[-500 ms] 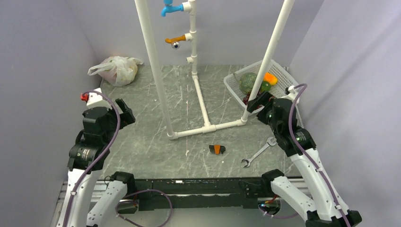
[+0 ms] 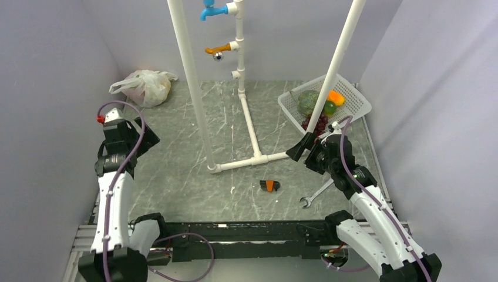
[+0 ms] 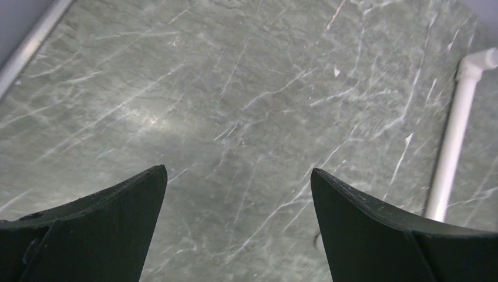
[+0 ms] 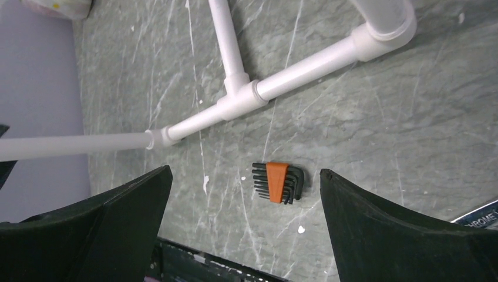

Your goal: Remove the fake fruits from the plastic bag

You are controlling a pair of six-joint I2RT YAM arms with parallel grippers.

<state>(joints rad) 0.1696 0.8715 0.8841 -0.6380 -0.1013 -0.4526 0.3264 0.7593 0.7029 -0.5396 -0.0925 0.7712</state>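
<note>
Left third of frame: bare table [image 2: 170, 153] runs up to the plastic bag [image 2: 142, 87] in upper-left corner, wall close on left. Centre: white pipe frame [image 2: 261, 158] w/ two slanted uprights bars crossing. Lower centre: hex key set [image 2: 269, 185], wrench [image 2: 321, 189]. Upper right: basket [image 2: 358, 97].

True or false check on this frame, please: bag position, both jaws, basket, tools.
1. The plastic bag sits at the far left corner of the table. True.
2. The left jaws are shut on the bag. False: they stand open over bare table, well apart from the bag.
3. The hex key set shows between the open right jaws in the right wrist view, lying on the table. True.
4. The white basket is empty. False: it holds a green melon, an orange piece and dark grapes.
5. The wrench lies in the basket. False: it lies on the table by the right arm.
</note>
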